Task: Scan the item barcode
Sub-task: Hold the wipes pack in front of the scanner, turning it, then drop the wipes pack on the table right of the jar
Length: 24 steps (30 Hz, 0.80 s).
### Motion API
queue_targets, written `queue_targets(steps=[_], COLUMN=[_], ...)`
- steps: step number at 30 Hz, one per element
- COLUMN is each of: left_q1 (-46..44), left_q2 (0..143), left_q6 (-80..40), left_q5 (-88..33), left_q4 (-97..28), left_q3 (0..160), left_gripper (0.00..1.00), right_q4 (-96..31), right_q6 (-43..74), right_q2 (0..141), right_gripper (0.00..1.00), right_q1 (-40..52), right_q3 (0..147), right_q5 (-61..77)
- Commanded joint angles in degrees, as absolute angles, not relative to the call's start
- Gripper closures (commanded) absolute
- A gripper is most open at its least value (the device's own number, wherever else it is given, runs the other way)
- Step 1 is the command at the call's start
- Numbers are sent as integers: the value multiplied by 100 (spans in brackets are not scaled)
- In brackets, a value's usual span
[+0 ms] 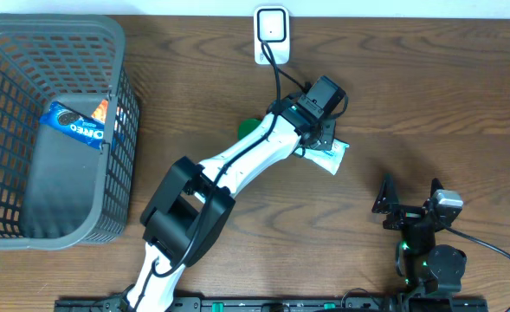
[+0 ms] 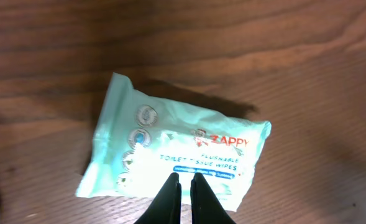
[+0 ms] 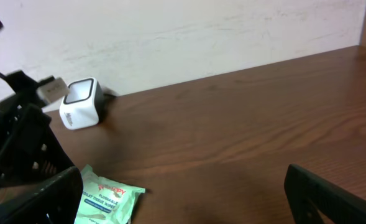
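Note:
A pale green pack of toilet tissue wipes [image 2: 176,149] lies flat on the wooden table, printed face up, with no barcode showing. It also shows in the overhead view [image 1: 331,158] and the right wrist view [image 3: 105,202]. My left gripper [image 2: 184,178] is shut with nothing between its fingers, tips over the pack's near edge; from overhead the left gripper [image 1: 317,140] sits over the pack. Whether it touches the pack I cannot tell. The white scanner [image 1: 272,35] stands at the table's far edge, also seen in my right wrist view [image 3: 80,104]. My right gripper [image 1: 409,198] stands wide open and apart.
A dark mesh basket [image 1: 120,52] at the left holds a blue Oreo pack [image 1: 77,126]. A green object [image 1: 248,126] peeks out from under the left arm. The left arm's cable loops up over the scanner.

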<state>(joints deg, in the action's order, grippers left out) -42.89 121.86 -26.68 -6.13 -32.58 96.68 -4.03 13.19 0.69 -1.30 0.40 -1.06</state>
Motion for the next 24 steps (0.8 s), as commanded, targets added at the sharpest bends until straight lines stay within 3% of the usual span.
queue_targets(steps=[1, 12, 22, 23, 24], left_q1=[-4265, -4265, -4239, -4239, -4239], left_q2=[12237, 12870, 11863, 11666, 11454], left_q6=[-2574, -2700, -2394, -2373, -2362], left_q5=[-250, -209, -207, -204, -202], left_q4=[-3249, -3489, -4018, -4058, -4093], left_q3=[9682, 9666, 9896, 9929, 9953], left_gripper=[91, 90, 90, 85, 74], right_q4=[-425, -425, -425, -425, -425], right_q6=[1367, 1367, 1365, 1365, 1365], right_q2=[38, 38, 38, 38, 38], right_gripper=[1, 1, 1, 1, 1], right_q1=[-75, -75, -75, -75, -75], right_q3=[32, 32, 32, 32, 32], right_q5=[-137, -137, -137, -137, -137])
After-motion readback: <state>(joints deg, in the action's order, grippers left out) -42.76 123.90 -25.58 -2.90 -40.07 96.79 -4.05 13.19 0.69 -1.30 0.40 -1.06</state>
